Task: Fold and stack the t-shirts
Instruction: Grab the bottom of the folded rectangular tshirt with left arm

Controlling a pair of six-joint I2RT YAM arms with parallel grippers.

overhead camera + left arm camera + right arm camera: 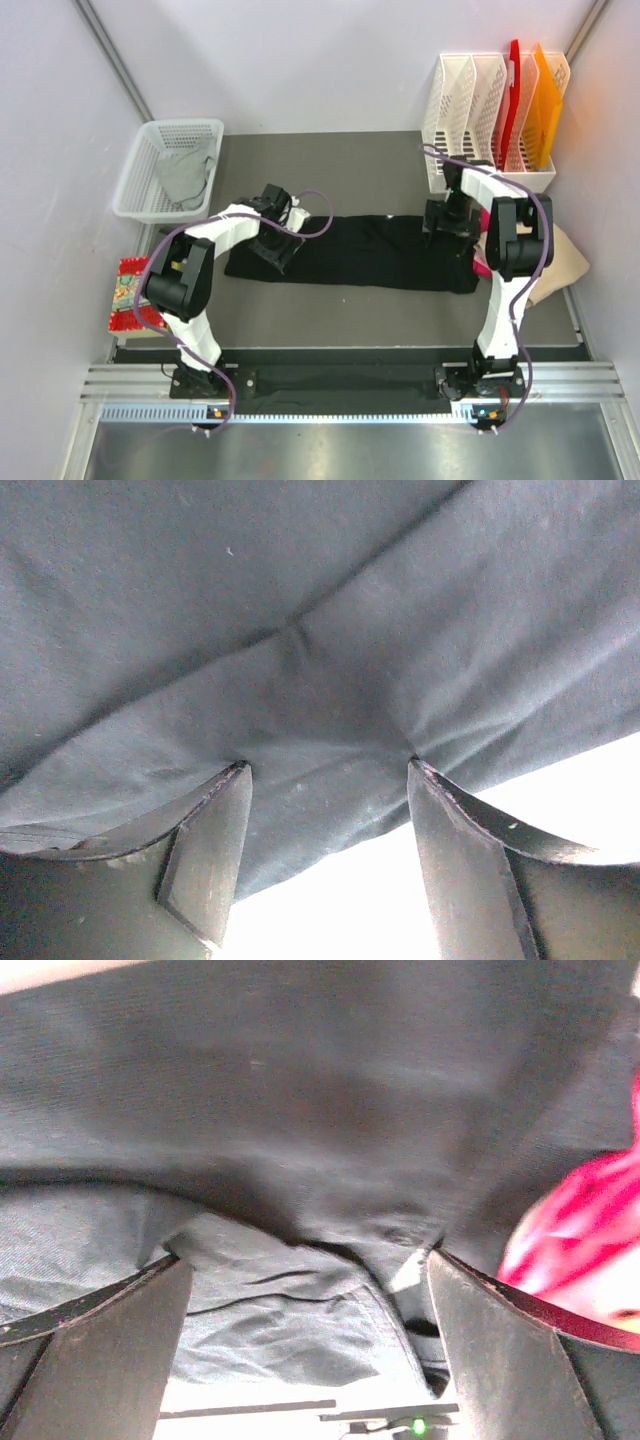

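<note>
With left hand (327, 770) and right hand (305, 1260) both spread on the black t-shirt (360, 255), better pinch its ends together evenly.

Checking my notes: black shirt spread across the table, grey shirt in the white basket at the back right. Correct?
No: the top view shows the white basket, grey shirt inside, at the back left. The rest holds.

The t-shirt (350, 252) stretched over the dark grey table (350, 160) is plain black. A grey shirt (185, 175) sits in the white mesh basket (132, 185). On the right are a tan shirt (565, 255) and a bright pink shirt (481, 265). The flat packet (124, 296) is red and busily patterned. A white rack (470, 100) holds a red folder (513, 90) and an orange folder (546, 100).
</note>
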